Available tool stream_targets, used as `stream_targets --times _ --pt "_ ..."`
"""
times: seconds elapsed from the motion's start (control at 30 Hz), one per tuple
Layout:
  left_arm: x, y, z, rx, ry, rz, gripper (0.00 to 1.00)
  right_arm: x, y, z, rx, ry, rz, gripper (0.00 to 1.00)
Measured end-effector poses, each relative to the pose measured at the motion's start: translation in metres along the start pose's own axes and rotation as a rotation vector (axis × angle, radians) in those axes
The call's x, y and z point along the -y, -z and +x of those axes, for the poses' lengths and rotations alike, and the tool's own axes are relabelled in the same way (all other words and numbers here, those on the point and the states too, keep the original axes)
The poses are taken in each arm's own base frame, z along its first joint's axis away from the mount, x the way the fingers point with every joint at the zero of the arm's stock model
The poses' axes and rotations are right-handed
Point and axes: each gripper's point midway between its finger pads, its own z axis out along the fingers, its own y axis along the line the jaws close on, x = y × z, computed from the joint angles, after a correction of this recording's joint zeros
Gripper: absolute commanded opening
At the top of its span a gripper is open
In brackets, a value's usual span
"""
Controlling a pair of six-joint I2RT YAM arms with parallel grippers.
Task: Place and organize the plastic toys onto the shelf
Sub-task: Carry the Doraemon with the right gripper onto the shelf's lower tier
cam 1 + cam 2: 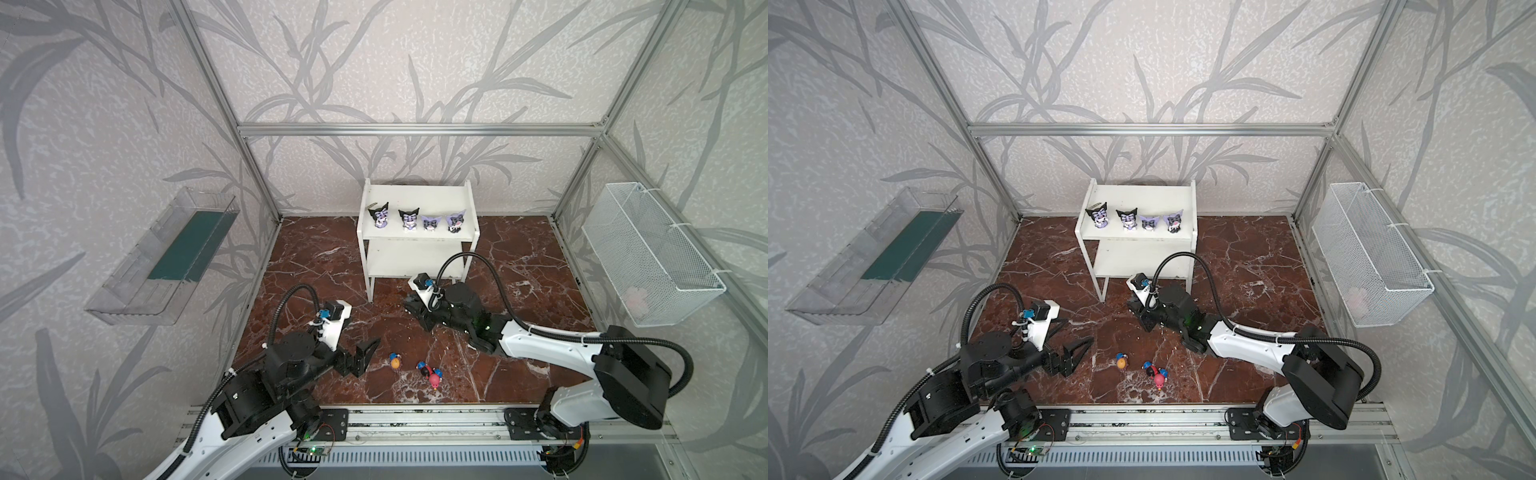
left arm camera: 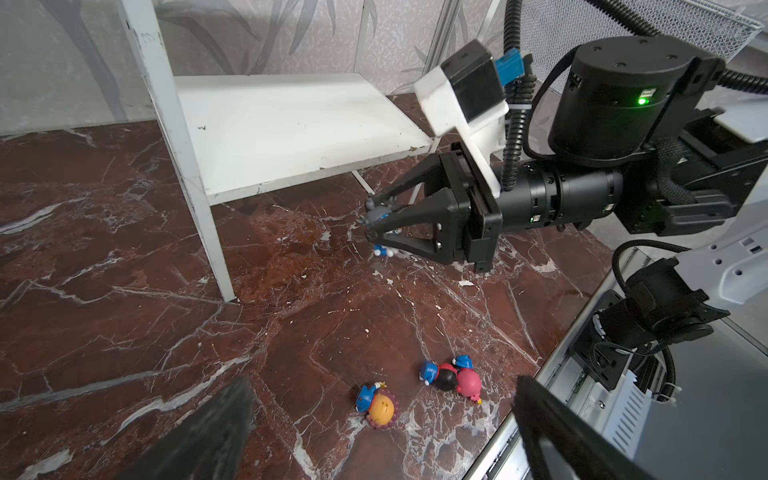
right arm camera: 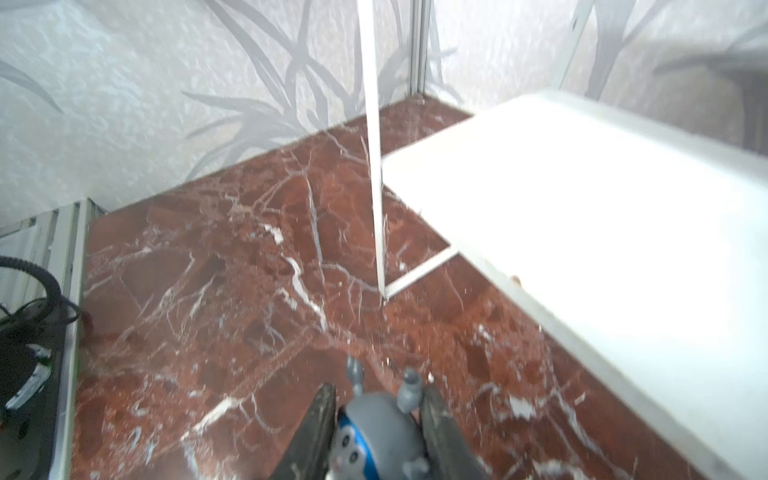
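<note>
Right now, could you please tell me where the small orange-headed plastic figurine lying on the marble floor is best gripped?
Probably from above, jaws across the round head of the orange-headed figurine: it lies down on bare floor, and the head is its broadest part.

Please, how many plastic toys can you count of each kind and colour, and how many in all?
Black pointed-ear figurines on the shelf: 2
Lavender pointed-ear figurines on the shelf: 2
Small figurines on the floor: 3
Small grey figurine in the right gripper: 1
Total: 8
</note>
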Motion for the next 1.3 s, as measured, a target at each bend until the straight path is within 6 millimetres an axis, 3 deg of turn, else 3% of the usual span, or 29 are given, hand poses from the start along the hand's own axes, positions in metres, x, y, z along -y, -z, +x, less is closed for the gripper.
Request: stream_targets --times 0.2,0.4,0.8,1.07,1.3 --pt "0.001 0.003 -0.002 0.015 0.001 0.007 1.0 -0.004 -0.025 -0.019 0.191 0.111 -0.028 0.23" --pt "0.001 0.005 -0.003 0.021 0.001 0.01 1.0 -0.003 -0.046 -0.021 0.259 0.199 -0.025 0.23" --pt "0.001 0.007 -0.004 0.032 0.001 0.013 1.0 0.013 -0.059 -0.072 0.398 0.286 0.045 0.24" --pt "0.001 0.007 -0.004 0.032 0.001 0.013 1.0 0.041 -0.075 -0.069 0.389 0.292 0.103 0.24" --pt "0.001 0.007 -0.004 0.032 0.001 0.012 1.0 0.053 -0.088 -0.062 0.376 0.28 0.121 0.26"
